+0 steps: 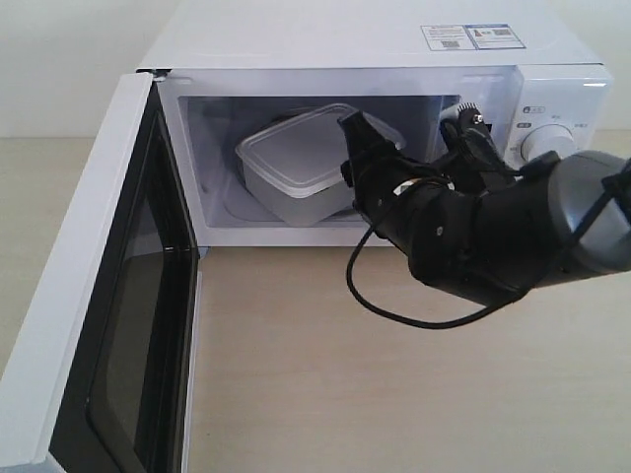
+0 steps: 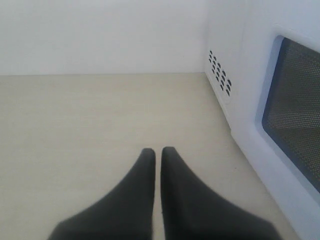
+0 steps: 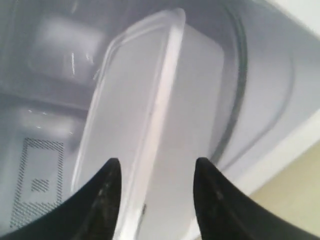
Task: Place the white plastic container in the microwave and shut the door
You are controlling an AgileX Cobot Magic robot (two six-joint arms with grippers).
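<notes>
Two black fingers [image 3: 107, 200] of the right claw [image 3: 158, 162] stand partly open, flanking the near end of the white plastic container [image 1: 291, 158]; whether they touch it cannot be told. The box sits inside the microwave [image 1: 296, 39], whose door [image 1: 69, 296] stands swung open at the left, while the right arm [image 1: 513, 236] reaches in from the right above the worktop [image 1: 296, 374], wrist at the cavity mouth. The left claw [image 2: 157, 150] is clenched on nothing, fingertips almost meeting, above the worktop near the door's outer face.
</notes>
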